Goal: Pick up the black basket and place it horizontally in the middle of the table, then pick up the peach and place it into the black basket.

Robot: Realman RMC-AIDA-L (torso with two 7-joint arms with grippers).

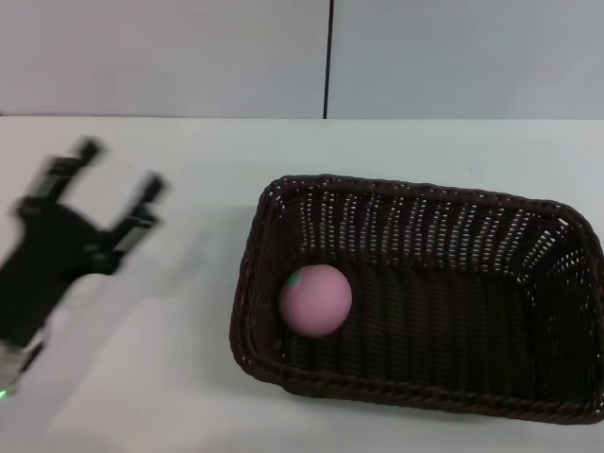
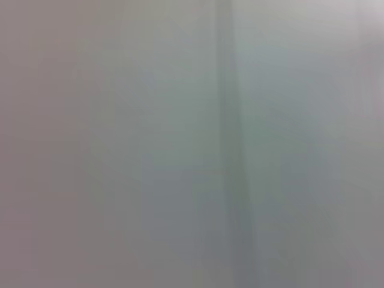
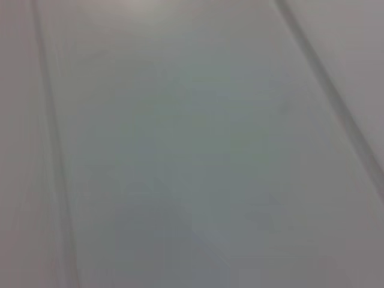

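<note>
On white table [image 1: 189,396]: basket [image 1: 425,377] holding peach [image 1: 315,300].

We see only a pale, blurred surface [image 3: 192,156] — two faint darker lines cross it, one near either side; what it is, we cannot tell.

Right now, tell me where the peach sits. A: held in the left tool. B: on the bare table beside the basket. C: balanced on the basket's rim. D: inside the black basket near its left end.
D: the peach rests on the floor of the black basket, close to its left wall, while the left tool is open and empty over the table.
</note>
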